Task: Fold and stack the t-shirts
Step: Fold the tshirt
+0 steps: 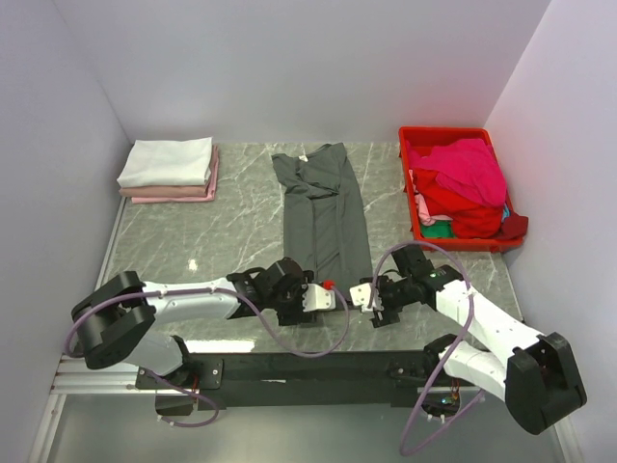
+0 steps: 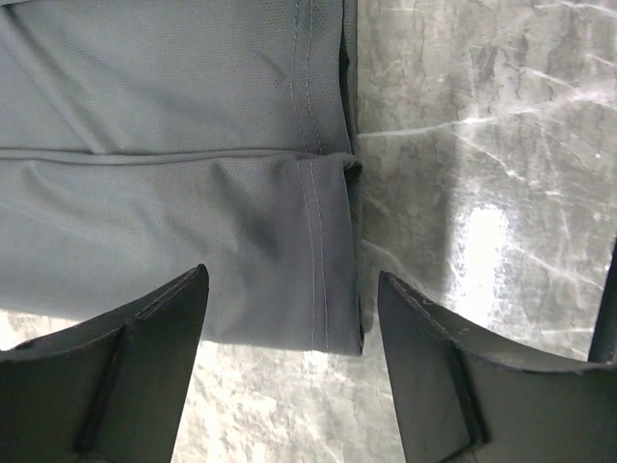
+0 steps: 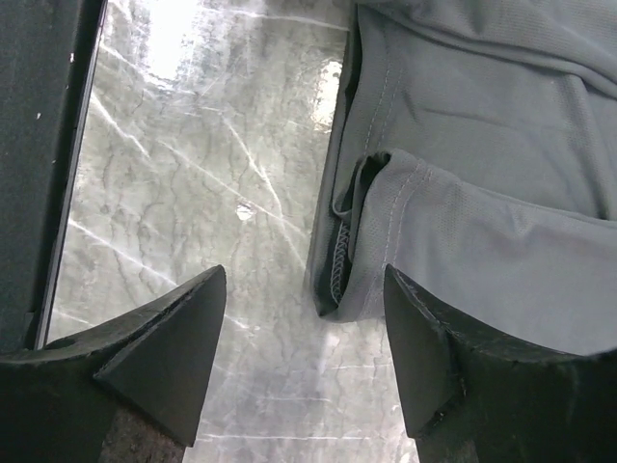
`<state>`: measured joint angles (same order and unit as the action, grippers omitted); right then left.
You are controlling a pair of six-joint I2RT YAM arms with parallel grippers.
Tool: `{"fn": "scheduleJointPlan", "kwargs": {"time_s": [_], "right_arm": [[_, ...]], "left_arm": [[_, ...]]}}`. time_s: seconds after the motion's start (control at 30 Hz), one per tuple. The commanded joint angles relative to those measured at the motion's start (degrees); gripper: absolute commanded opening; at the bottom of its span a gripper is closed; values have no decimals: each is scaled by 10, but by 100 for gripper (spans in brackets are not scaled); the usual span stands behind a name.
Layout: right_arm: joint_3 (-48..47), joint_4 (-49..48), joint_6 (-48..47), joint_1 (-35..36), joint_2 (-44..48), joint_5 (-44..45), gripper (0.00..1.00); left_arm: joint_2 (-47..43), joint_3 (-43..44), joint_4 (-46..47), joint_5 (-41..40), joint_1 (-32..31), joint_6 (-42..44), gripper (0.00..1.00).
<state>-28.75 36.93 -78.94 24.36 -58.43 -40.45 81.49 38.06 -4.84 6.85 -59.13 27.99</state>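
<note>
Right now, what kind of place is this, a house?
Probably a robot test booth, not a home: plain white walls box in a marble-look table, with a left arm and right arm mounted at its near edge.

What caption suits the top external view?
Left gripper and right gripper open at near hem of grey t-shirt; folded stack far left, red crate far right.

Wide-spread end effector point(image 3: 304, 280) over grey t-shirt point(image 3: 482, 193) edge

A: The grey t-shirt point(image 2: 174, 116)?
B: Matt, fine-knit cloth with stitched hems.
A: And the counter point(image 2: 482, 145)?
B: Smooth and glossy, marble-veined, with white glare on it.
A: The crate point(image 1: 443, 132)?
B: Smooth red plastic, slightly shiny.
</note>
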Motion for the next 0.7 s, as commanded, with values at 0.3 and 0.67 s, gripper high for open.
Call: {"fn": "scheduleJointPlan", "kwargs": {"time_s": [0.3,0.67], "right_arm": [[9,-117,51,61,-49,66,74],[12,-171,78,81,-104,128,64]], "left_arm": [[-56,-32,29,-1,-4,6,76],[-98,-53,26,-4,-4,8,77]]}}
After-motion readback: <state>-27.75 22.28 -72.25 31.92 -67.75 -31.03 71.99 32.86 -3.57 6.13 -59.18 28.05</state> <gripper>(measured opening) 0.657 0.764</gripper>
